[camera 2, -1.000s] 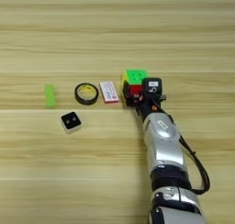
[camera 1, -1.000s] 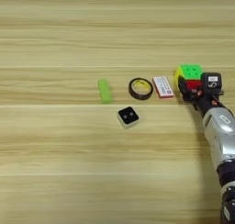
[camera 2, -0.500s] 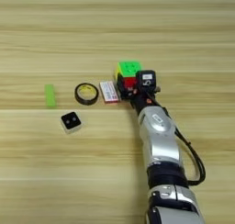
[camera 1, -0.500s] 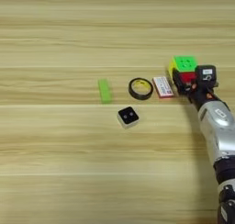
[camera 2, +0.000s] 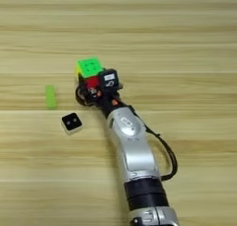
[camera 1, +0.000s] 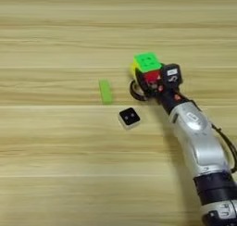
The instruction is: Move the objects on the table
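One silver forearm reaches up from the bottom edge across the wide light wooden table [camera 1: 55, 174], ending in the black two-fingered right gripper [camera 1: 149, 78]. Nearest the camera among the small items lies the white cube with a black two-dot top [camera 1: 129, 118], resting alone on the planks just left of the arm. A little farther and to the left, the bright green bar [camera 1: 105, 91] lies flat, well apart from the gripper. Beyond the white cube, the black-yellow tape ring [camera 1: 135, 90] shows only as a dark arc, mostly hidden under the gripper. Farthest, the multicoloured puzzle cube [camera 1: 146, 64], green face up with red and yellow sides, sits clamped between the gripper's fingers, directly over the ring.
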Robot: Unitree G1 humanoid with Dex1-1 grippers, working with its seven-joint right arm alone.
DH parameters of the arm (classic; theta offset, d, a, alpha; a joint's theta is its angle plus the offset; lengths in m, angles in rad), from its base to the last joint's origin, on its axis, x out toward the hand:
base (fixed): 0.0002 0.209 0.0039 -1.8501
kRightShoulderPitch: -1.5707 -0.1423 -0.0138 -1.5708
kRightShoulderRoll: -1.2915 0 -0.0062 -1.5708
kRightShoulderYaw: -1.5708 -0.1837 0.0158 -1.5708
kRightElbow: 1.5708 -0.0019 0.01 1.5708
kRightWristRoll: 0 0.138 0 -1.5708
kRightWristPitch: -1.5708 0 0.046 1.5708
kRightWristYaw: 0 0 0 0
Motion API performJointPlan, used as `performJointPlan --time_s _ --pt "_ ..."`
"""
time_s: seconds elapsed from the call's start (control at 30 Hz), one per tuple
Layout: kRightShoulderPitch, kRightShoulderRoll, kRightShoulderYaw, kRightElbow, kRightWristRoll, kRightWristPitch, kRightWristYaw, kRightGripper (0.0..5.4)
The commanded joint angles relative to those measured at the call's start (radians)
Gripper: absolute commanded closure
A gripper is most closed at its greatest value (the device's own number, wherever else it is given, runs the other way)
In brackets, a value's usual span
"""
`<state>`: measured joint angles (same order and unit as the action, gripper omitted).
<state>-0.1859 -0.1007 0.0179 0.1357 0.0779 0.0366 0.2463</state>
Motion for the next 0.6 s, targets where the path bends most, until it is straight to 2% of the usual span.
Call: performJointPlan --time_s 0.03,0.57,0.6 --pt "-0.047 0.001 0.0 -0.035 -0.003 -0.015 -0.009 2.09" --pt "-0.075 -0.012 -0.036 0.094 -0.011 -0.055 -0.016 2.09" --pt "-0.076 -0.013 -0.036 0.099 -0.012 -0.057 -0.017 1.72"
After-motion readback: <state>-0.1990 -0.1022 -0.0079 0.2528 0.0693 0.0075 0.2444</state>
